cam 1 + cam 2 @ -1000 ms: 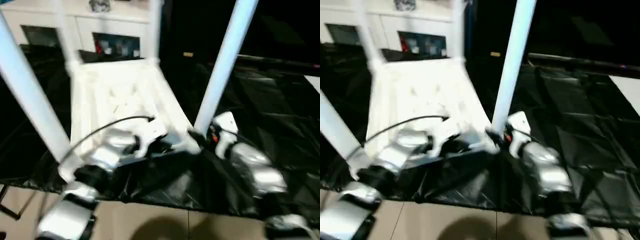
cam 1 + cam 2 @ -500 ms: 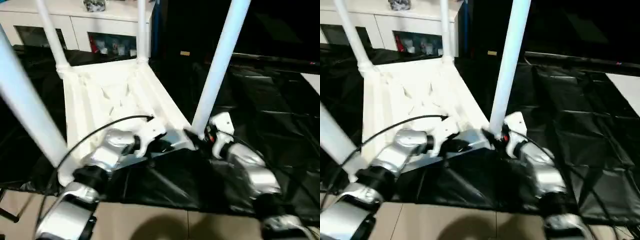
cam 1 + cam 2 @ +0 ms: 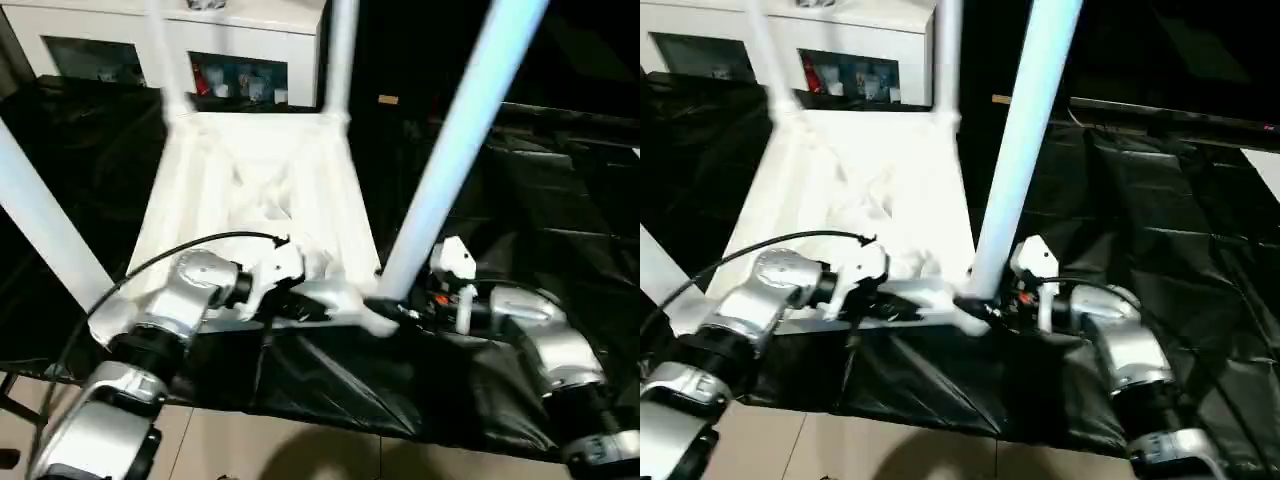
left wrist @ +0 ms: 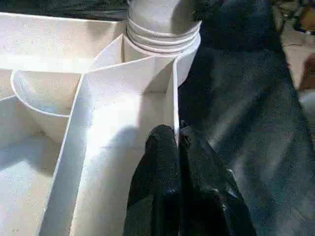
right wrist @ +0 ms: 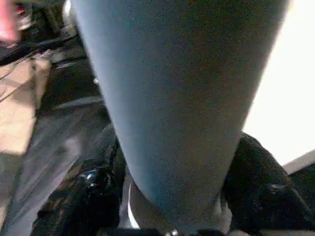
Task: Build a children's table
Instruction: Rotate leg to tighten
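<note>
1. White plastic children's table (image 3: 255, 190) lay upside down on black sheeting (image 3: 560, 200), legs pointing up.
2. Our left gripper (image 4: 178, 135) pinched the rim wall of its ribbed underside.
3. Our right gripper (image 5: 172, 196) straddled the near leg (image 3: 450, 160), one finger on each side.

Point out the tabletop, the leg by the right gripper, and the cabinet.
tabletop (image 3: 255, 190), left eye view, ribbed underside
near right leg (image 3: 450, 160), left eye view, mid-shaft
white cabinet (image 3: 180, 22), left eye view, top edge
</note>
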{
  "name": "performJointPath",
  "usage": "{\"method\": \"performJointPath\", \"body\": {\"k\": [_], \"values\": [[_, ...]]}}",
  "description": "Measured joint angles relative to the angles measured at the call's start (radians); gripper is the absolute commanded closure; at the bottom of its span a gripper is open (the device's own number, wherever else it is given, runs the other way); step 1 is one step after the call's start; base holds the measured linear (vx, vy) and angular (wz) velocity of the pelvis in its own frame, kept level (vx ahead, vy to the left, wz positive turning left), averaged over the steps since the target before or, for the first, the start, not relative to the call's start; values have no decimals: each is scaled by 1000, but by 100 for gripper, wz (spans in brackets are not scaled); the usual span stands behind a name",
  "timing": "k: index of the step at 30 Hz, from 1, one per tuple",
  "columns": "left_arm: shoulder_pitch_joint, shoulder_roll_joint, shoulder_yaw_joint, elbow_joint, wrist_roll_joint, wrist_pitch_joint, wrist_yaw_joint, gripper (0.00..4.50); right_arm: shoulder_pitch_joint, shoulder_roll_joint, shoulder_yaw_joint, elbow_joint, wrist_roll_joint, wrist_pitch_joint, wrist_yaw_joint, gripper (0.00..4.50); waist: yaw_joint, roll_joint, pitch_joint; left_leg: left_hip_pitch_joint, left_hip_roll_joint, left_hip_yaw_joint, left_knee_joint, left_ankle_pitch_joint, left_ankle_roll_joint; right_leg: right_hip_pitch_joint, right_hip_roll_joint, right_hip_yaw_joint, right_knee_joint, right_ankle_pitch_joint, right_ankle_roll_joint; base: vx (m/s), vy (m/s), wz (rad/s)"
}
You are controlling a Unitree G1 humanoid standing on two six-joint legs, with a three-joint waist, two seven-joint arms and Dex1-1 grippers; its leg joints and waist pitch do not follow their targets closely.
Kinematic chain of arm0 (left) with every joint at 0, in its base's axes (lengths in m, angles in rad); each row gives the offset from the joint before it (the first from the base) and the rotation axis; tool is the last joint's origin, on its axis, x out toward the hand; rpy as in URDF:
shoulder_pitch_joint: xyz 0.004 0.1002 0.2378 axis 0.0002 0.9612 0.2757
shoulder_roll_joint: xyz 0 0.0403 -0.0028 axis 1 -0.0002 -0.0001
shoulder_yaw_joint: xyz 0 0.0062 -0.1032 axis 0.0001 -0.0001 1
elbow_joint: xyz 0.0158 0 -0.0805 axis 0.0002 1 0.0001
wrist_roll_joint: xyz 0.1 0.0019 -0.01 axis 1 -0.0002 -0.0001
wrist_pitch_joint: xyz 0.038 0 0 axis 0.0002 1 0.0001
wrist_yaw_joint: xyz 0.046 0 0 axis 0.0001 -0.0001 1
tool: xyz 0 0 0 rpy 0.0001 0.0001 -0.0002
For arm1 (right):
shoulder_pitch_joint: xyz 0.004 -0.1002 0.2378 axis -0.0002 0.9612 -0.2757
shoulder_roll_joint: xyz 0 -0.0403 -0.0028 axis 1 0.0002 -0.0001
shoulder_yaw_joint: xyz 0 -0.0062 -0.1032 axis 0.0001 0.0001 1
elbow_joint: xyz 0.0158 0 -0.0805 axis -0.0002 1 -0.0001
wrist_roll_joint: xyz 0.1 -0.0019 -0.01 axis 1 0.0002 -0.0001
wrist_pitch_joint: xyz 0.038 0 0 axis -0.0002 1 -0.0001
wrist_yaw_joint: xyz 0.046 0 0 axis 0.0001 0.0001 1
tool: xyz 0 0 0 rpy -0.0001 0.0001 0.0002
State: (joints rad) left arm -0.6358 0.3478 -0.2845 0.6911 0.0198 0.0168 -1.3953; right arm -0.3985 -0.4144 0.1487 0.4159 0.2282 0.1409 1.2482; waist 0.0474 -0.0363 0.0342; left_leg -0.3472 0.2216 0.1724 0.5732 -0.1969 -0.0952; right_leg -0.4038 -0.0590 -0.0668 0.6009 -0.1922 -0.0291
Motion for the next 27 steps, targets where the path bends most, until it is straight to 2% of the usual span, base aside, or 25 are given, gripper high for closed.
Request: {"method": "performJointPath", "body": {"k": [4, 12, 16, 21, 25, 27], "values": [[-1, 6, -5, 9, -1, -19, -38, 450, -18, -30, 35, -8, -5, 8, 59, 244, 12, 0, 0, 0, 1, 1, 3, 0, 0, 0, 0, 0, 3, 0, 0, 0, 0, 0], [-5, 12, -4, 25, -7, -23, -47, 450, -23, -20, 41, -10, -11, 15, 67, 251, 14, 0, 0, 0, 2, 0, 7, -3, -5, 0, 0, 0, 7, 0, 0, 0, 0, 0], [-5, -9, -4, 30, 1, -19, 2, 450, 11, 14, 4, -24, -3, 31, -7, 251, 12, 0, 0, 1, 2, 0, 11, -3, -6, 1, 0, 0, 9, 0, 0, 0, 0, 0], [-9, -60, 16, 33, 28, 37, 174, 450, 36, 99, -76, 4, -10, 28, -246, 252, 3, -3, 1, 13, 1, 0, 11, -3, -7, 6, -1, 2, 10, -3, 8, 0, 0, 0], [-9, -140, 34, 34, 66, 101, 339, 450, 17, 194, -131, 66, -54, -5, -492, 255, -20, -4, 0, 16, 0, -2, 11, -3, -7, 11, -2, 2, 5, -4, 8, 0, 0, 0], [-10, -168, 37, 34, 76, 120, 398, 450, 2, 223, -145, 88, -75, -9, -579, 255, -26, -2, -1, 16, -1, -4, 10, -3, -7, 13, -2, 0, -1, -4, 8, 0, 0, 0]]}}
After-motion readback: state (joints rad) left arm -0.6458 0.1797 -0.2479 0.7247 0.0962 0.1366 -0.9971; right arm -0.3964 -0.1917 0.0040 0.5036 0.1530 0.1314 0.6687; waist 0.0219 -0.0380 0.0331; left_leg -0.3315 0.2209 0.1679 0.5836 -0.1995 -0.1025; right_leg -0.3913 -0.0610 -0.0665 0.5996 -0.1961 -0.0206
